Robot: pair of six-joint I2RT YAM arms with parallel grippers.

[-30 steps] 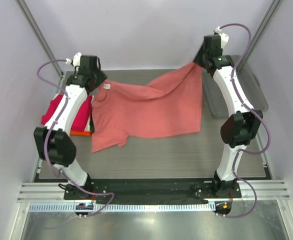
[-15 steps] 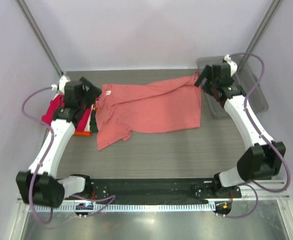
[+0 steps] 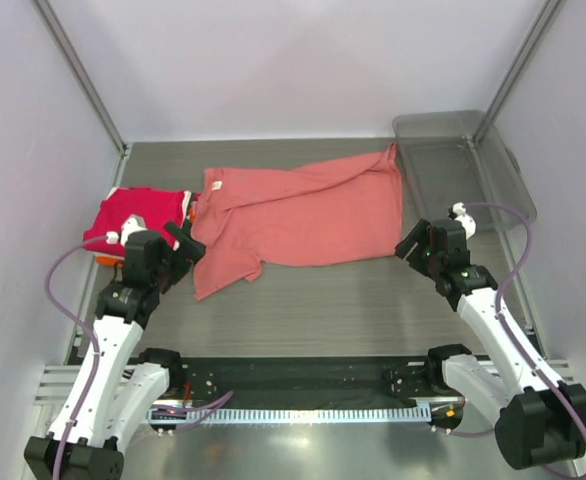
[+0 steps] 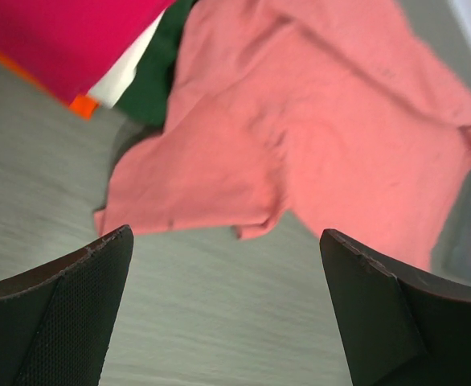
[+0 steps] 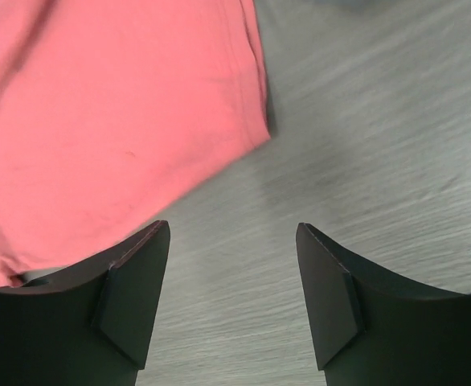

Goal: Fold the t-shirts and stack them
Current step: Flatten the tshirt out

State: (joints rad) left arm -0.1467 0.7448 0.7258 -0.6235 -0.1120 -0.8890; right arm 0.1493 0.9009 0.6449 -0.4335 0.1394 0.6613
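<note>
Coral t-shirt spread on table, between left end effector and right end effector, both gaping wide, empty, just clear of it

The spread t-shirt is plain salmon-pink. At the left, a magenta-red t-shirt tops the stack, with a dark green t-shirt and an orange t-shirt showing beneath. The bench is grey with fine wood-grain streaks, and the bin at the far right is clear grey.

Left arm and right arm drew down and back; left gripper gaped wide, right gripper stood parted, both empty
</note>
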